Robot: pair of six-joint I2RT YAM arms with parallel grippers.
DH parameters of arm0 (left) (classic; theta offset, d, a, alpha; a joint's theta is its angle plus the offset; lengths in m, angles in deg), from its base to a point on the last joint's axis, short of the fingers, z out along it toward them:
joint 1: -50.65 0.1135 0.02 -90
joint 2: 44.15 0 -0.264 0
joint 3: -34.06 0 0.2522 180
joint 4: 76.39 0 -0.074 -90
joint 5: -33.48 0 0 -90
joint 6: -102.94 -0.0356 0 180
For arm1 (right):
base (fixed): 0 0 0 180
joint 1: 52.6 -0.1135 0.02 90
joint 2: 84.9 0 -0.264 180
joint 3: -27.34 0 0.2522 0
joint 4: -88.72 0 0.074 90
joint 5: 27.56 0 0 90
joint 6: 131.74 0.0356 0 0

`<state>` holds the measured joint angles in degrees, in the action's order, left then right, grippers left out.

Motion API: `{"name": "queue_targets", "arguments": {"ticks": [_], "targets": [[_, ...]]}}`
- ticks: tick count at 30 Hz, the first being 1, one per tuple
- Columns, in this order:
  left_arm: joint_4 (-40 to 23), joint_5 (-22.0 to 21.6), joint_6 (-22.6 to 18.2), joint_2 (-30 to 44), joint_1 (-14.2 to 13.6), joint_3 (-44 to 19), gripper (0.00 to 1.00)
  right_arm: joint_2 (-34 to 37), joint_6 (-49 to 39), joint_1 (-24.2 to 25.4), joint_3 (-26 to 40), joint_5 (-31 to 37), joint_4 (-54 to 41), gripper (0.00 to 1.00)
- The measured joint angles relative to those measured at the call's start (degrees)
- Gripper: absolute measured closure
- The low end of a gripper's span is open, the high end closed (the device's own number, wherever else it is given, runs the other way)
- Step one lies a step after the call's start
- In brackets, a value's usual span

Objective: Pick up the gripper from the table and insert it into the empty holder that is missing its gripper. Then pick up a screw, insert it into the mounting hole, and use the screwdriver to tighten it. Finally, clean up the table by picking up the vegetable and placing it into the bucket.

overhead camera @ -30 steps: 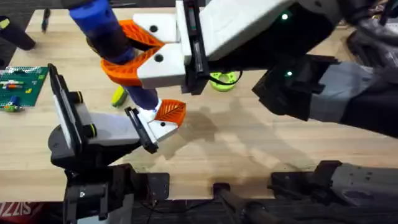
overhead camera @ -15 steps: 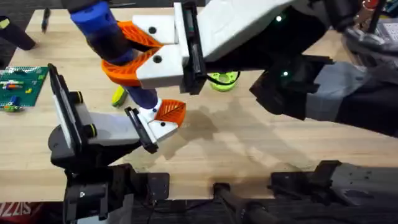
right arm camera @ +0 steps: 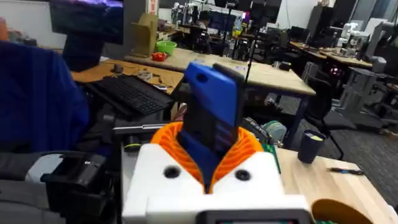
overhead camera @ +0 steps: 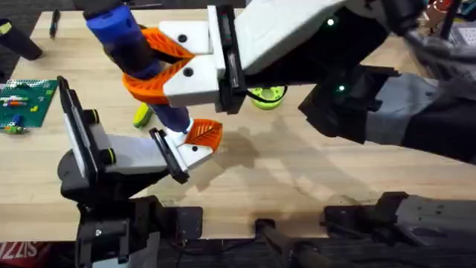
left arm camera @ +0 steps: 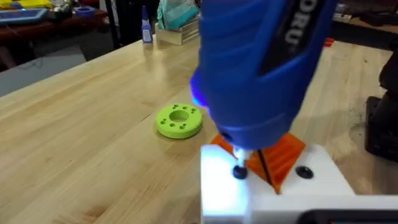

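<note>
Driving the screw into the holder

Left arm's fingers (overhead camera: 186,152), state I cannot tell, present the white holder (overhead camera: 195,151) with its orange gripper (overhead camera: 204,132) seated, steady for fastening. Above, right arm's fingers (overhead camera: 152,63) are clamped on the blue screwdriver (overhead camera: 137,56), bit on the holder; vegetable (overhead camera: 141,114) waits on the counter (overhead camera: 297,171).

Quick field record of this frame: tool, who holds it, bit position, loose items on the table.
tool: blue pen-shaped electric screwdriver
held by: right pincer, orange ribbed pads shut on its body
bit: on a dark screw in the white angular plastic holder
fitted tip: orange ribbed wedge
left pincer: cannot tell
loose: green ring-shaped disc; yellow toy vegetable
</note>
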<state>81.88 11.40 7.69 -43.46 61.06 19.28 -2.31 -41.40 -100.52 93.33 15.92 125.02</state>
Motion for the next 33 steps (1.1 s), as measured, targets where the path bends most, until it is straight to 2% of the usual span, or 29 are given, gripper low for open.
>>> {"name": "queue_targets", "arguments": {"ticks": [33], "targets": [[0.0,0.0,0.0,0.0,0.0,0.0,0.999,0.9,-0.2,0.0,0.6,0.2,-2.1,0.974]]}}
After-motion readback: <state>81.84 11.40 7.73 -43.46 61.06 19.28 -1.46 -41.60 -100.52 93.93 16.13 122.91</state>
